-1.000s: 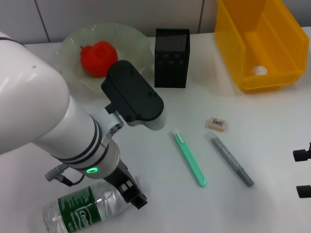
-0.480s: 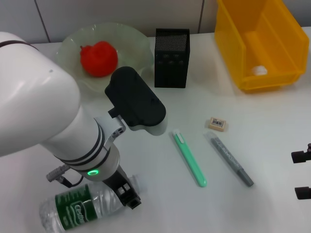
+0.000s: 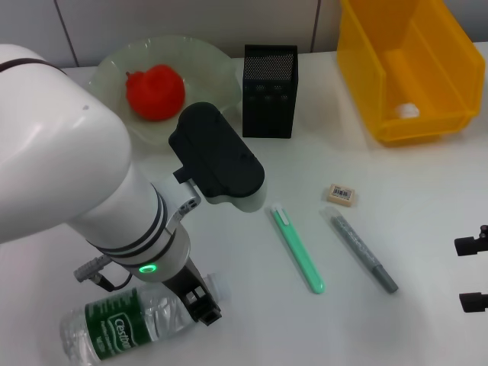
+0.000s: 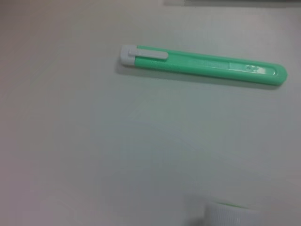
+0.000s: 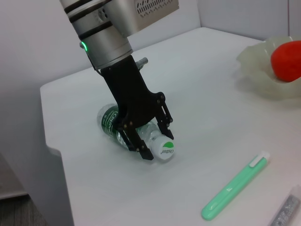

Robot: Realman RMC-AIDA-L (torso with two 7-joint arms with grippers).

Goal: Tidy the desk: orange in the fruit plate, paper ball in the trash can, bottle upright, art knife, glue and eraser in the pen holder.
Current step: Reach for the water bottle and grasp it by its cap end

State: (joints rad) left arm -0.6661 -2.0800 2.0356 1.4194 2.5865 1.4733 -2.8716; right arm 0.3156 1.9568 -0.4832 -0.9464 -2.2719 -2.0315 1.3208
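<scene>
The clear bottle (image 3: 126, 328) with its green label lies on its side at the table's near left. My left gripper (image 3: 210, 301) reaches down over its neck, one finger on each side just behind the white cap (image 5: 164, 149). The orange (image 3: 155, 91) rests in the pale green fruit plate (image 3: 221, 69). A green art knife (image 3: 297, 248), a grey glue stick (image 3: 362, 252) and the eraser (image 3: 341, 194) lie on the table. The black pen holder (image 3: 268, 91) stands at the back. A white paper ball (image 3: 406, 110) sits in the yellow trash can (image 3: 415, 126). My right gripper (image 3: 473, 273) waits open at the right edge.
The table's near edge runs to the left of the bottle (image 5: 110, 120) in the right wrist view. My bulky left arm (image 3: 76, 175) hangs over the table's left half and hides part of it.
My left gripper has shifted slightly left and settled lower over the bottle's neck. The bottle has turned a little on the table. The right gripper has barely moved.
</scene>
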